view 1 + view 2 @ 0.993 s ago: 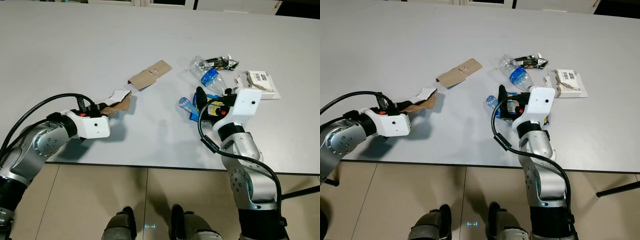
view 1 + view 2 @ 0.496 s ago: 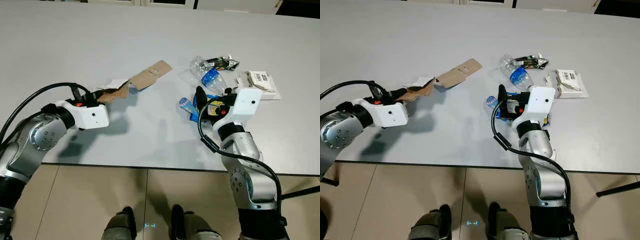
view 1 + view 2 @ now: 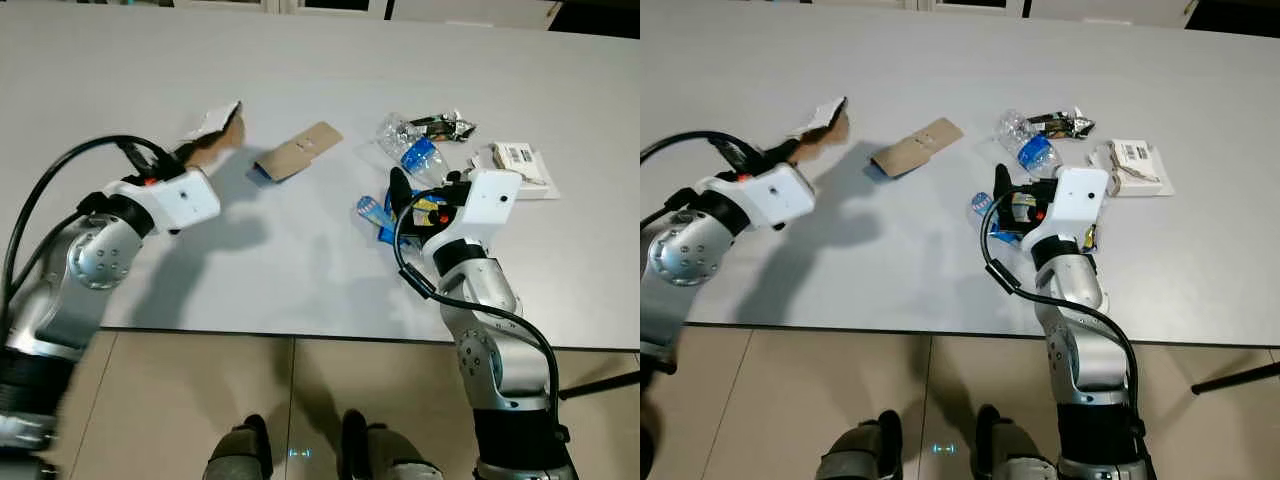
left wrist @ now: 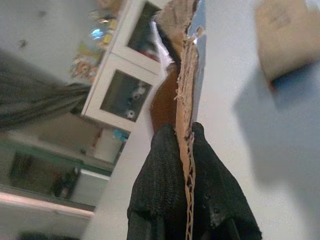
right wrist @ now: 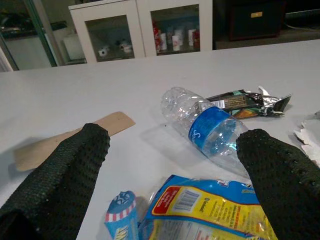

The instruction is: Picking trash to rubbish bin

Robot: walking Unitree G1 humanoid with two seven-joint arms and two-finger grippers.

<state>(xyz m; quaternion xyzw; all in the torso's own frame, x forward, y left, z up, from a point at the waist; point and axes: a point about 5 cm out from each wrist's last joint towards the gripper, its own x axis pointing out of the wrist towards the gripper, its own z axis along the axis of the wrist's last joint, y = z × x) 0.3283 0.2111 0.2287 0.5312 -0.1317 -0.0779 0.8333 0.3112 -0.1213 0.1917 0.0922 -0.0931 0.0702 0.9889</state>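
holding a torn bit of cardboard (image 3: 212,135) up off the table (image 3: 120,70), the left gripper (image 4: 186,145) has its two fingers pinched tight on it. that is one piece of trash picked up, but it is not binned yet, and no bin can be seen. near the flat cardboard strip (image 3: 298,151) still lie a crushed bottle (image 3: 412,152), a dark wrapper (image 3: 440,125), a white packet (image 3: 516,165) and a blue and yellow snack bag (image 5: 210,212). the right gripper (image 5: 172,175) waits over that snack bag, fingers wide apart, holding nothing.
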